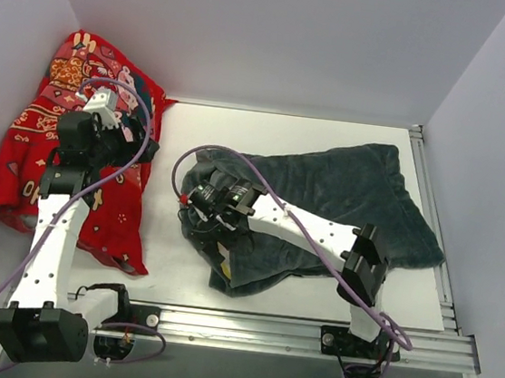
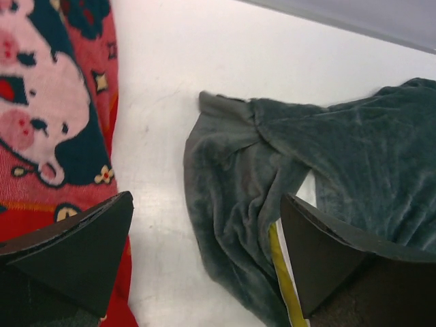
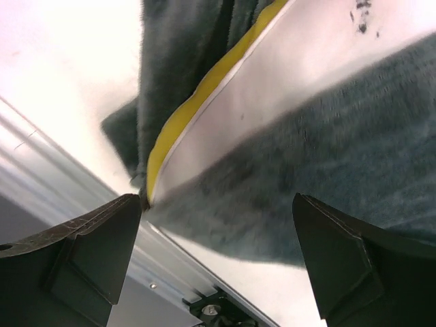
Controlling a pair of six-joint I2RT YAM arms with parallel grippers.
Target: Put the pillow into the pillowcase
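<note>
Fingers first: held the right fingers [image 3: 88,252] wide apart, gripping nothing, poised low over the near-left end of the pillowcase [image 3: 354,170], most likely to be ready for a fresh hold at its mouth. Looked down from there on the pillowcase [image 3: 306,75], a white strip with its yellow band [image 3: 184,116] showing between folds of grey plush. Judged the pillow still wholly outside, with all of it left to cover. Held the left fingers [image 2: 75,252] equally wide and empty above the edge of the red pillow [image 2: 41,102]. Stood apart from the work there, probably to stay out of the right arm's way while facing the bunched end of the case. Found the case lying empty and rumpled across the desk [image 1: 214,130], its open end near the rail [image 1: 264,332] at the front edge. Called next, on this reading, for pinching the loose lip beside the yellow band and lifting it to open the case.
</note>
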